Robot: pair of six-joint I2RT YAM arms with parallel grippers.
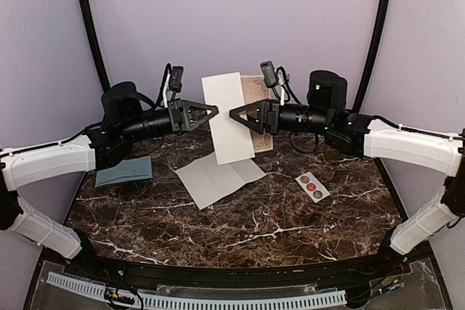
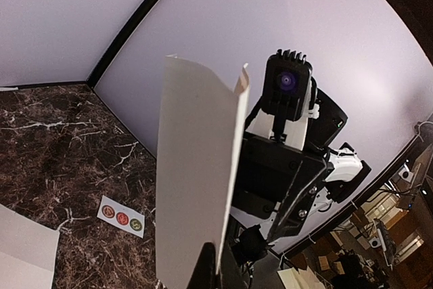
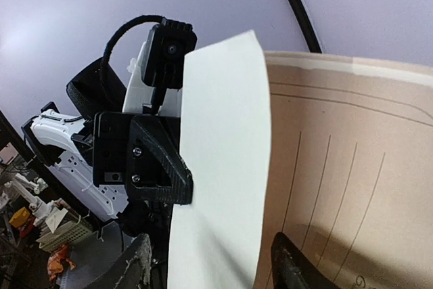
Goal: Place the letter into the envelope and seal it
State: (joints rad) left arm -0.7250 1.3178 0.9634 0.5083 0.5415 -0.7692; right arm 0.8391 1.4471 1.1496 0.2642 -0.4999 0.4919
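Observation:
A folded white letter [image 1: 227, 125] hangs upright in the air above the back of the marble table. My left gripper [image 1: 212, 114] is shut on its left edge; in the left wrist view the fingers pinch the sheet's [image 2: 193, 167] left edge at my left gripper [image 2: 218, 270]. My right gripper [image 1: 234, 113] faces it from the right and stands open. In the right wrist view the letter [image 3: 223, 153] runs between the spread fingertips [image 3: 291, 265] without being pinched. The pale teal envelope [image 1: 125, 170] lies flat at the table's left, under my left arm.
An unfolded white sheet [image 1: 218, 178] lies mid-table below the held letter. A tan lined sheet [image 1: 258, 92] lies behind the right gripper. A white strip of round stickers [image 1: 312, 186] lies to the right. Both arms meet over the table's back.

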